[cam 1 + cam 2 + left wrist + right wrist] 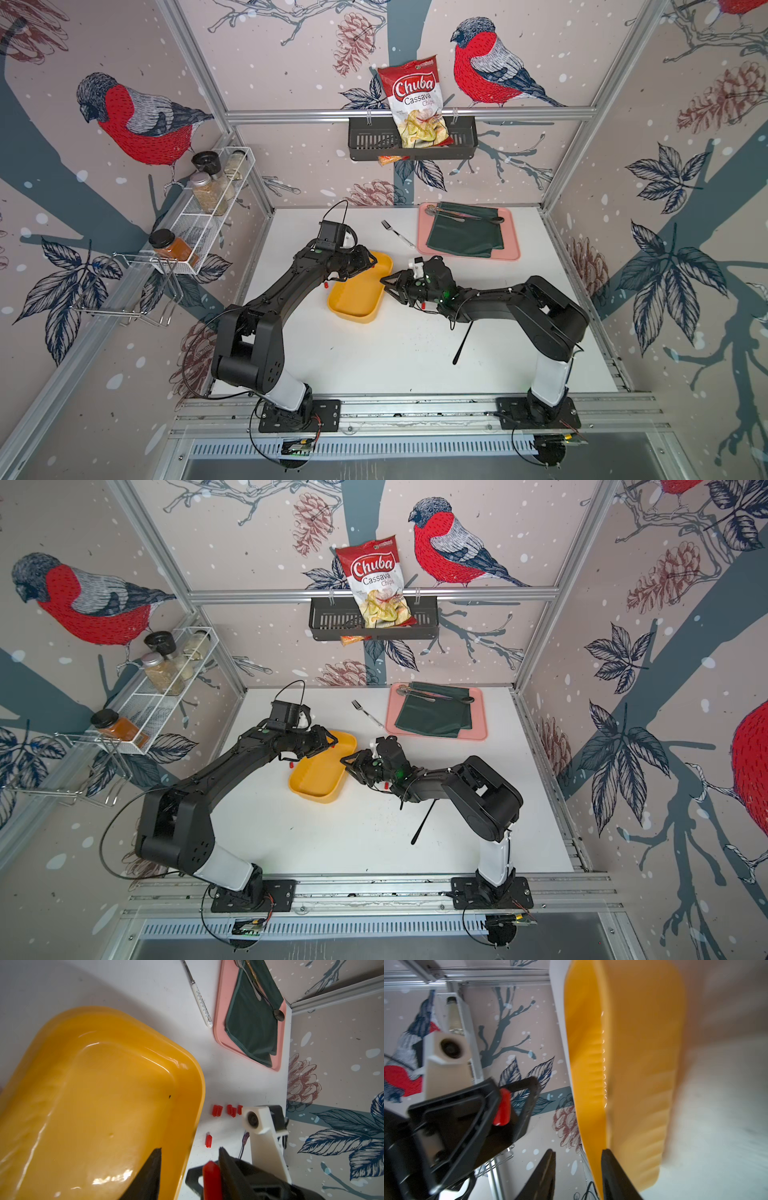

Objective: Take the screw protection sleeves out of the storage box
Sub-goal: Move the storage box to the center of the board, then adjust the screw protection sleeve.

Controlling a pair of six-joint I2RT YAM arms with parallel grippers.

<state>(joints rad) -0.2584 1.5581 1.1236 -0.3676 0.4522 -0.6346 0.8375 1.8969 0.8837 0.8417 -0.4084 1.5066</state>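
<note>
The yellow storage box [353,301] lies mid-table with nothing in it [104,1095]. My left gripper [373,262] is in the air above its far part, jaws apart. A red screw protection sleeve [211,1176] rests against one finger, ungripped. My right gripper [385,281] stands open at the right rim [578,1150], one finger against the blurred box wall [633,1064]. Several sleeves [217,1110] lie on the table right of the box. Single ones lie left of the box [326,286] and under the right wrist [423,305].
A fork [397,235] lies behind the box beside a pink tray [511,247] holding a green cloth and cutlery. A thin black stick [463,343] lies by the right arm. A wire spice rack [208,224] and a black basket [365,141] hang on the walls.
</note>
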